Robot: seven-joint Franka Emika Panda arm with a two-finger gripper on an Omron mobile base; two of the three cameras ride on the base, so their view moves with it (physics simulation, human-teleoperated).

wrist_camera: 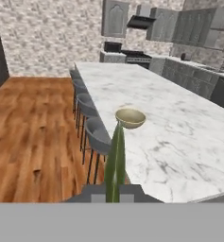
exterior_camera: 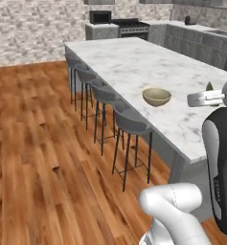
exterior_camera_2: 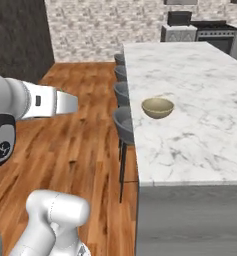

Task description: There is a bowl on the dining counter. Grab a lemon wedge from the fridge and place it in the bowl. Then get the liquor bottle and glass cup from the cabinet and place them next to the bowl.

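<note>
The robot's gripper (wrist_camera: 114, 197) was clamped on a tiny green lemon wedge (wrist_camera: 116, 160), short of the small olive-tan bowl (wrist_camera: 130, 117) on the white marble dining counter (wrist_camera: 179, 137). It should centre above the bowl before releasing.

Matt olive bowl (exterior_camera: 156, 97) on glossy veined marble dining counter (exterior_camera: 134, 62); polished wood floor (exterior_camera: 33, 143).
</note>
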